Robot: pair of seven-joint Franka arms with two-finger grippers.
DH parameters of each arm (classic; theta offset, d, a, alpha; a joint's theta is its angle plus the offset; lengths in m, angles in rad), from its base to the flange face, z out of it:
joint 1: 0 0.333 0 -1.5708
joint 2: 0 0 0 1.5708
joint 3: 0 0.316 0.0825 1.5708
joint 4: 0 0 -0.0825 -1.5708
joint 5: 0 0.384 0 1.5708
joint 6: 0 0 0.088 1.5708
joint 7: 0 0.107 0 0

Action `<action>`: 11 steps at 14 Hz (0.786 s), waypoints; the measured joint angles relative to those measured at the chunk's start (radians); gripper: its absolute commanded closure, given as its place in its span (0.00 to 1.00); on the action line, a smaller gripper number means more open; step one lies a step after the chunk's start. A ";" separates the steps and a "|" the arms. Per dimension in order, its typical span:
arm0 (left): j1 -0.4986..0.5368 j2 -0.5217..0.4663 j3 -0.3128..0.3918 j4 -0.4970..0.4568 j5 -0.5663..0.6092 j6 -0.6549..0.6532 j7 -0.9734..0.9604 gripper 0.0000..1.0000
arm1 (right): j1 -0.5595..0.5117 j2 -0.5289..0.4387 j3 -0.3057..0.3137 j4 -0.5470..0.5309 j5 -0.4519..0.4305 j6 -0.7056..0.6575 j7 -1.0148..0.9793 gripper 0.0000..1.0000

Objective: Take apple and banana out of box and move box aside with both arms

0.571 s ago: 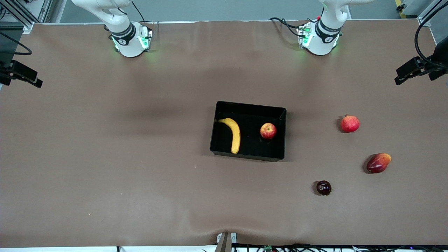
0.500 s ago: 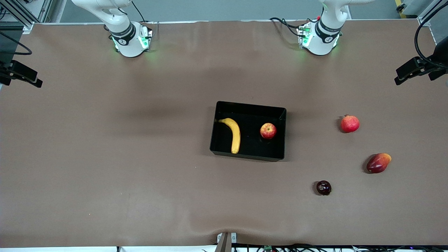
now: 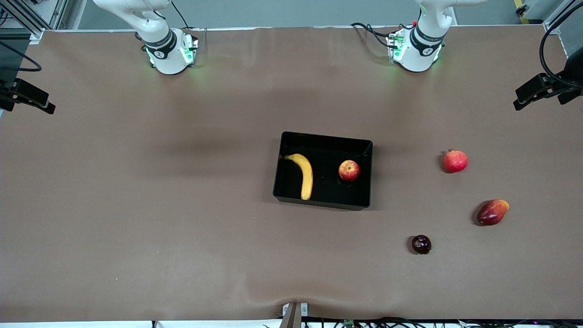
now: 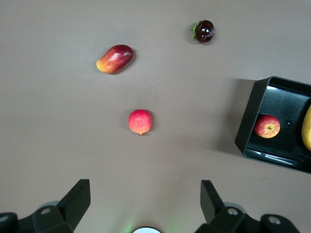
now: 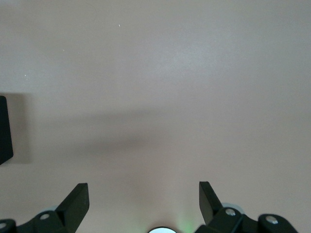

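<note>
Left gripper (image 4: 146,201) spread above pomegranate (image 4: 140,121)

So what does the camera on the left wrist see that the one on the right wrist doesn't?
Only the left wrist view shows fruit: a pomegranate, a red-yellow mango and a dark round fruit on the table, plus the apple and a sliver of banana inside the black box. Only the right wrist view shows the open right gripper over bare table. Both catch the box, and the left gripper is open too.
</note>
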 measured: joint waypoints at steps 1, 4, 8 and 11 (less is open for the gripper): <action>0.000 0.000 0.000 -0.001 0.000 0.000 0.000 0.00 | 0.000 0.000 0.000 0.000 0.000 0.000 0.000 0.00; -0.005 0.006 -0.004 -0.012 0.000 -0.002 0.000 0.00 | 0.000 0.000 0.000 0.000 0.000 0.000 0.000 0.00; -0.030 0.084 -0.069 -0.054 -0.020 0.012 -0.033 0.00 | 0.000 0.000 0.000 0.000 0.000 0.000 0.000 0.00; -0.037 0.158 -0.151 -0.122 -0.024 0.138 -0.067 0.00 | 0.000 0.000 0.001 0.000 0.000 0.000 0.000 0.00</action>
